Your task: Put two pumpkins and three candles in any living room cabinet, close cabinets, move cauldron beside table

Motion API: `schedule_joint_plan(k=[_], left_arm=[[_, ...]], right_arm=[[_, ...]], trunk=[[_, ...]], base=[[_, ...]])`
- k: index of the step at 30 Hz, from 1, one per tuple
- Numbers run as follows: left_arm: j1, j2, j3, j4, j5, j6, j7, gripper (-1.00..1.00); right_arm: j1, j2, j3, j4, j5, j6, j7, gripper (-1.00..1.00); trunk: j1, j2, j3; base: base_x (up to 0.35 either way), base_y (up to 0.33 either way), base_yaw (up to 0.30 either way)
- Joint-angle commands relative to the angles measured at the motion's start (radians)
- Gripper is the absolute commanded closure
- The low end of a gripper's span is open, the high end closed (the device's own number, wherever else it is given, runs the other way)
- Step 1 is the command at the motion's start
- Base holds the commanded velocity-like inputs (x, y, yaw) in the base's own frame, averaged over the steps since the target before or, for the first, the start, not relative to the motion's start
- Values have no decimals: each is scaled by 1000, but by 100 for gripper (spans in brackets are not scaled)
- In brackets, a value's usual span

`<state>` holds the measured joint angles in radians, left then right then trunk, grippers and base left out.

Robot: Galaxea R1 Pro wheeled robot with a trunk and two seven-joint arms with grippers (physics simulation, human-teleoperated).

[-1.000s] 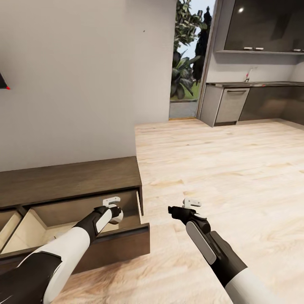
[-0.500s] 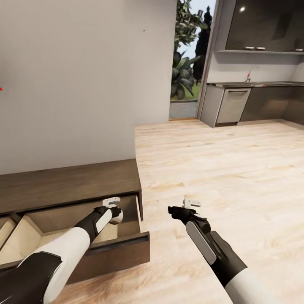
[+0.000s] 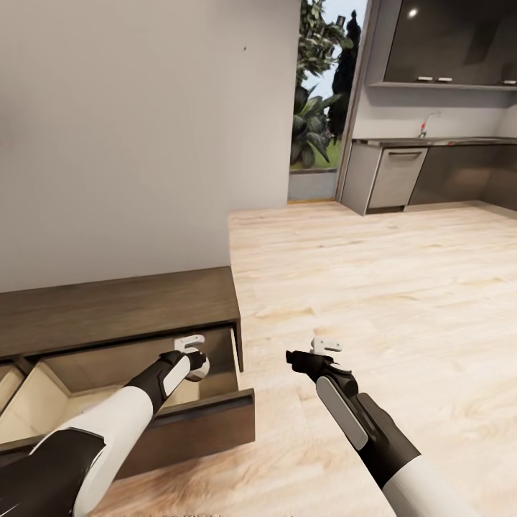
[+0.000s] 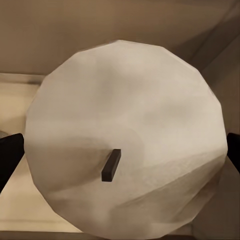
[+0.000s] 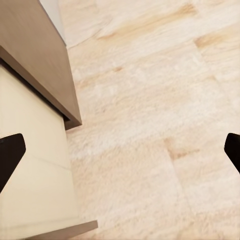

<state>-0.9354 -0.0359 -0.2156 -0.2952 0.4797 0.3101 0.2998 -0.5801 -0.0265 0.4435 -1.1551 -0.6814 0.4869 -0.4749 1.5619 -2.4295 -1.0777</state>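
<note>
One candle [image 4: 122, 150], cream and stubby with a short dark wick, pinched in the left gripper [image 3: 195, 365], a dark fingertip [image 4: 11, 160] showing at either side of it. Held over the pale interior of the open drawer [image 3: 183, 420] at the right end of the low dark-brown cabinet [image 3: 122, 309] against the grey wall [image 3: 143, 129]. Further right, over bare pale wood floor [image 3: 373, 287], the right gripper [image 3: 305, 357], fingers [image 5: 11, 155] spread wide with nothing between them, near the drawer's corner. Far right, a kitchen counter [image 3: 431, 143] and a doorway with greenery [image 3: 316, 108].
</note>
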Motion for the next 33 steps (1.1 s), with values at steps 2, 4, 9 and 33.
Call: schedule_joint_plan(k=[2,4,9,33], left_arm=[[0,1,-8,-2,6,4,7,100],[0,1,-8,-2,6,4,7,100],[0,1,-8,-2,6,4,7,100],[0,2,-8,-2,9,4,7,100]], right_arm=[[-1,-1,4,-2,-9,1,-10,-100],[-1,-2,3,-2,-9,1,-10,-100],[-1,-5,3,-3,-9,1,-10,-100],[-1,-5,3,-3,-9,1,-10,-100]], trunk=[[8,-15,-7],[15,-29,-13],[34,-64,-29],[41,-72,-59]], base=[[0,0,0],[0,0,0],[0,0,0],[0,0,0]])
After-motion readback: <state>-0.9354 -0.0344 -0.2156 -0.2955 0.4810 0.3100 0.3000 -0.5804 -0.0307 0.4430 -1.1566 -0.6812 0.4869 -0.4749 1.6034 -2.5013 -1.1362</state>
